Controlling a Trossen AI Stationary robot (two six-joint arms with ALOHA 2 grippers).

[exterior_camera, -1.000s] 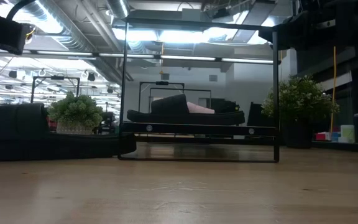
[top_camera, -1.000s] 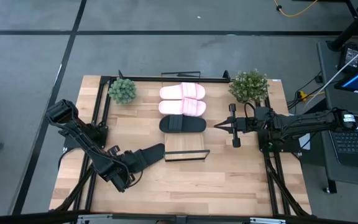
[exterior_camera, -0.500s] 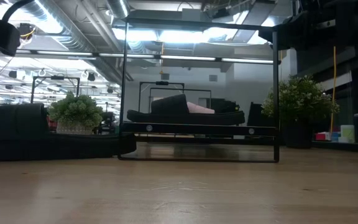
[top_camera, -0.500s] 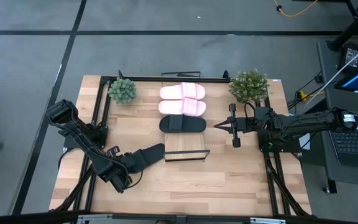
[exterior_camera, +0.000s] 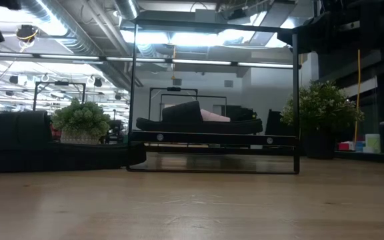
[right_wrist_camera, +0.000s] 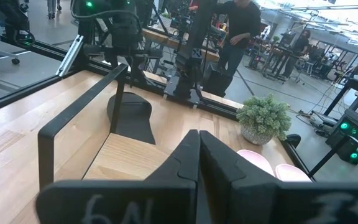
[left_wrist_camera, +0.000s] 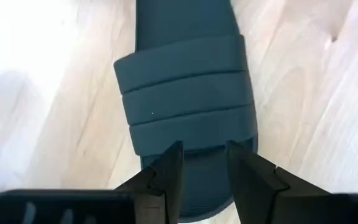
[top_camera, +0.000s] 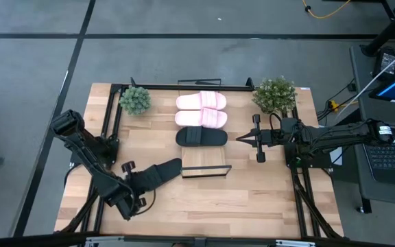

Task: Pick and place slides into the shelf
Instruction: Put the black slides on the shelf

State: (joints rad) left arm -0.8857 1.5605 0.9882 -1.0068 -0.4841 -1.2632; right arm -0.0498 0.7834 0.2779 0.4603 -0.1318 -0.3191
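On my overhead feed, the shelf runs down the middle of the tabletop from the far edge toward the centre. It carries two pink slides at its far end and one black slide just nearer than them; the nearest stretch of the board is bare wood.

The fourth, black slide lies flat on the tabletop just left of the shelf's near end, angled toward the near-left corner.

My left tool sits low at that slide's toe end. Through the left wrist camera its fingers stand slightly apart over the toe of the slide, just in front of the ribbed strap; I can't tell whether they touch it.

My right tool hangs right of the shelf, short of the right edge and near the larger plant, its fingers pressed together on nothing. A smaller plant stands near the far-left corner.
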